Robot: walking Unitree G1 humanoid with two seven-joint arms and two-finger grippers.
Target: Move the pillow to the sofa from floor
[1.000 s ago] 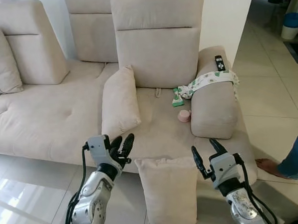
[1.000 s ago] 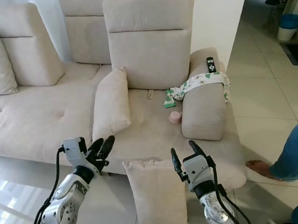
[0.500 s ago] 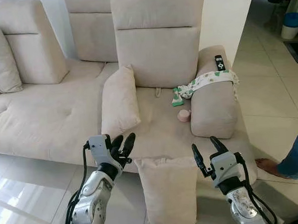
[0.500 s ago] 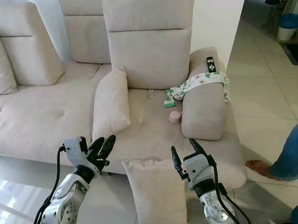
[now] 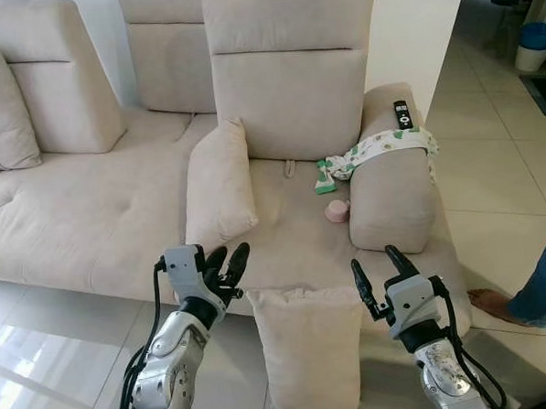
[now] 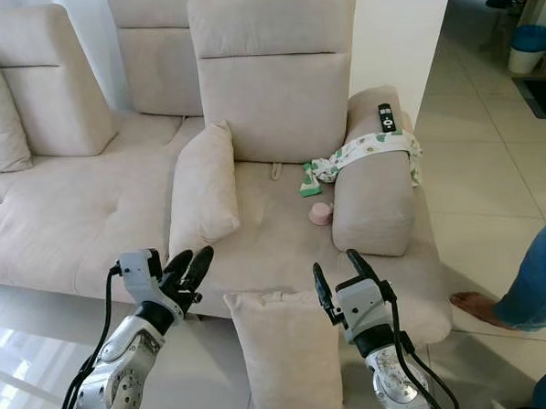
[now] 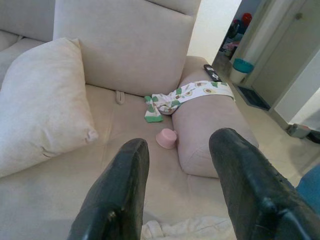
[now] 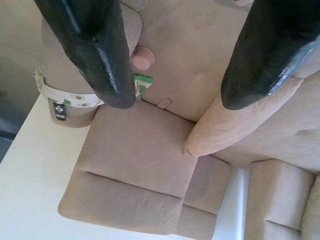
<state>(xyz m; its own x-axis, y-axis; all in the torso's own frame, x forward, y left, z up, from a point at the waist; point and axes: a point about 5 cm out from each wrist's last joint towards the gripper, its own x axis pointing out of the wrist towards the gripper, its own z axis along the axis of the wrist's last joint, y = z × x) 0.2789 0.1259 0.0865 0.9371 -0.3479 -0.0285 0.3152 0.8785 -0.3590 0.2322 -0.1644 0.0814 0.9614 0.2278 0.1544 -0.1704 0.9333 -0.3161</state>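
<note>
A beige pillow [image 5: 310, 347] stands upright on the tiled floor, leaning against the front of the beige sofa [image 5: 99, 214]. My left gripper [image 5: 225, 260] hangs open just left of the pillow's top corner, near the seat's front edge. My right gripper [image 5: 374, 269] is open too, just right of the pillow's top. Neither touches the pillow. The left wrist view looks past open fingers [image 7: 120, 200] at the sofa seat [image 7: 100, 190], with the pillow's top edge [image 7: 190, 229] below.
Another pillow [image 5: 219, 183] leans on the seat. A pink cup [image 5: 337, 211], a green patterned cloth [image 5: 371, 150] and a remote [image 5: 402, 114] lie by the right armrest [image 5: 391, 189]. A person's foot [image 5: 496, 305] and leg stand at the right.
</note>
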